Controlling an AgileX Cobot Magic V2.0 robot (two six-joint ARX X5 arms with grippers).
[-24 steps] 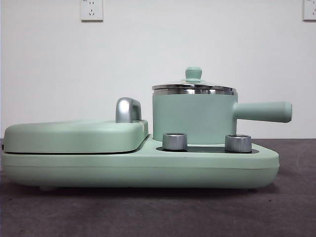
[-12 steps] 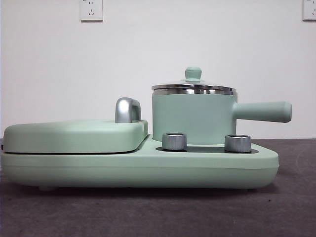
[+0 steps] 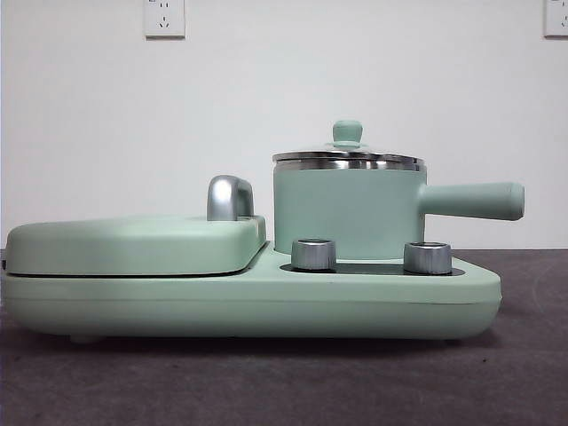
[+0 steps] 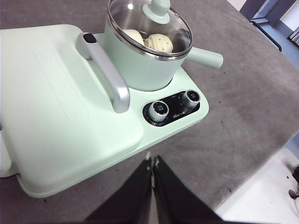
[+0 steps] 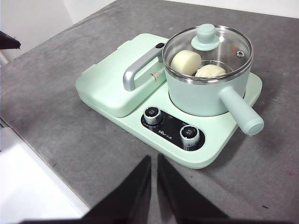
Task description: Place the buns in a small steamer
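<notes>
From the front we cannot see the buns at all: the pot [image 3: 346, 213] has solid walls, and its glass lid [image 3: 348, 156] shows only edge-on. In the left wrist view the far rim of the lid [image 4: 149, 28] is cut off by the frame, and the smooth bun [image 4: 132, 36] is partly hidden behind the lid's rim. We cannot read the small print beside the two dials [image 5: 171, 125]. The cooker's base [image 4: 93, 140] runs past the frame's edge there. Both grippers [image 4: 153, 163] [image 5: 154, 161] show only their jaw tips; we see nothing of the arms behind them.
</notes>
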